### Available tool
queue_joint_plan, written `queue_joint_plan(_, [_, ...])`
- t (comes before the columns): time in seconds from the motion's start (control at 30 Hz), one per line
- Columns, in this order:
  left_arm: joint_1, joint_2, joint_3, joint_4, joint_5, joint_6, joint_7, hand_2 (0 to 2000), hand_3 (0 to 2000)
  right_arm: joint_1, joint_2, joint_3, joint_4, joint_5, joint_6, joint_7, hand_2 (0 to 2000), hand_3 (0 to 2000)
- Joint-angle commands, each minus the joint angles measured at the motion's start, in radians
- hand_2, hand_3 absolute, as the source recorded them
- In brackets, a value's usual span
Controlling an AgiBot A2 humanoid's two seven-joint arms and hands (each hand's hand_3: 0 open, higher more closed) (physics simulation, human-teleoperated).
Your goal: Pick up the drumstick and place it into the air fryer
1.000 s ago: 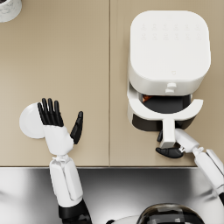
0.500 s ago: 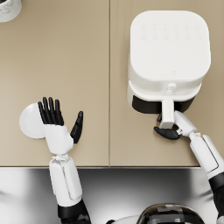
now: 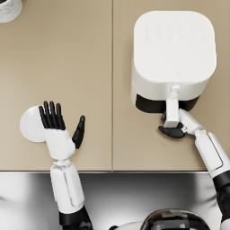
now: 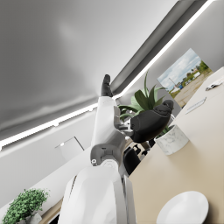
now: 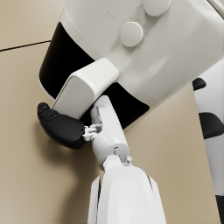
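With drawer shut, right hand [image 3: 173, 130] fingers grip air fryer [image 3: 173, 54] handle [image 3: 171, 110].

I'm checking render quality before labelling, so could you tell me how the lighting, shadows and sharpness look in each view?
Head view: even, soft light, only a faint shadow under the right hand by the air fryer; slightly soft. Left wrist view: bright ceiling light strips, left hand clearly visible, background plant blurry. Right wrist view: soft shadow beneath the hand on the counter, no glare.
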Motion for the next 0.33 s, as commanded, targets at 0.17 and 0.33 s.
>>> queue_joint_plan(0.17, [-0.001, 0.0, 0.0, 0.0, 0.0, 0.0, 0.0, 0, 0, 0.001, 0.0, 0.002, -0.001, 0.0, 0.0, 0.003, 2000, 2000])
queue_joint_plan(0.33, [-0.001, 0.0, -0.001, 0.0, 0.0, 0.0, 0.0, 0, 0, 0.001, 0.0, 0.003, -0.001, 0.0, 0.0, 0.004, 2000, 2000])
